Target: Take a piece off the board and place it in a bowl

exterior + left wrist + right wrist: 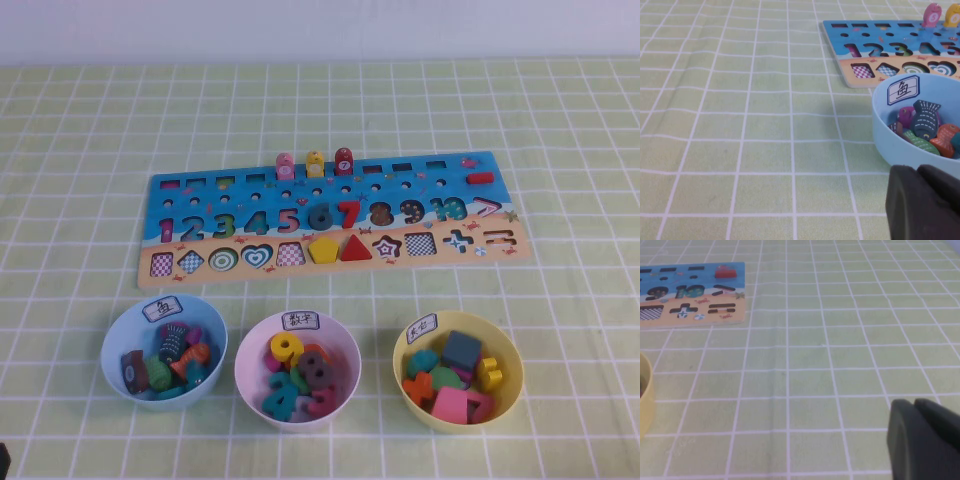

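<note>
The piece, a small red bar (480,178), lies at the far right end of the board's (420,190) blue part; the right wrist view also shows this piece (725,272) on the board (690,277). The yellow bowl (405,345) stands in front of the board's right end and holds several coloured shapes. My right gripper (914,402) is shut and empty, low over bare cloth to the right of the yellow bowl (644,395). My left gripper (917,171) is shut and empty, just beside the light blue bowl (890,145). Only the tip of my left gripper appears in the high view.
The light blue bowl (115,335) with fish pieces sits front left, and a pink-white bowl (250,350) with numbers sits in the middle. Three small pegs (315,163) stand along the board's far edge. A green checked cloth (560,120) covers the table.
</note>
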{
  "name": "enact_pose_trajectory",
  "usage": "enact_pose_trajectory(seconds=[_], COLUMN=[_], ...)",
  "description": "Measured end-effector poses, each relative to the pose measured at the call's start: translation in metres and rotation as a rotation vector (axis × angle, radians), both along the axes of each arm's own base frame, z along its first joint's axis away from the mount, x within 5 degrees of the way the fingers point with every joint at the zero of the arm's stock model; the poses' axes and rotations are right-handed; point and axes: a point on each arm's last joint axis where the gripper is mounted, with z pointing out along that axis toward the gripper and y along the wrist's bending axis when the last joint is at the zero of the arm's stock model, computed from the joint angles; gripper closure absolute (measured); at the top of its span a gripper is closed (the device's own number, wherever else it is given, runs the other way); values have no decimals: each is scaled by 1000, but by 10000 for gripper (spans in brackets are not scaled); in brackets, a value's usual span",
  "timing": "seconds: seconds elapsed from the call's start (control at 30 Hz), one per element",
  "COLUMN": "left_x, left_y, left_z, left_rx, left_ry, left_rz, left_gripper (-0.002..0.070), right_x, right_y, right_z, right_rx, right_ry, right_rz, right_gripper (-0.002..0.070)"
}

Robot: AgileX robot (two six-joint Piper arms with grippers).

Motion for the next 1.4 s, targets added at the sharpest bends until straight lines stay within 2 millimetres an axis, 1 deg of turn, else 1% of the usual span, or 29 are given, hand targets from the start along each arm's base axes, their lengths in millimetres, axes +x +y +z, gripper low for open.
enact_pose_trajectory(seconds=[0.4,0.5,0.57,0.73,0.8,0.87,0.93,1.07,1.3,1.4], left_x=[0,0,0,0,0,0,0,0,0,0], left_y=[0,0,0,0,0,0,0,0,0,0], left_z=[0,0,0,0,0,0,0,0,0,0], left_rx=[0,0,0,0,0,0,0,0,0,0], left_ry=[0,0,0,0,0,0,0,0,0,0], left_rz=[0,0,0,0,0,0,0,0,0,0], left_gripper=[680,680,680,680,680,680,680,680,680,680], right_x=[0,0,0,0,0,1,1,1,0,-1], right_y=[3,5,8,22,23,23,22,21,23,26], right_z=[0,0,2,13,17,20,20,17,16,15], right_rx=[81,147,270,877,1012,1086,1085,969,946,839], right_ry=[2,1,-9,-32,-48,-64,-73,-65,-46,-29], right_rz=[5,9,16,40,36,29,25,28,45,92], right_gripper=[694,694,694,694,694,694,694,694,694,694])
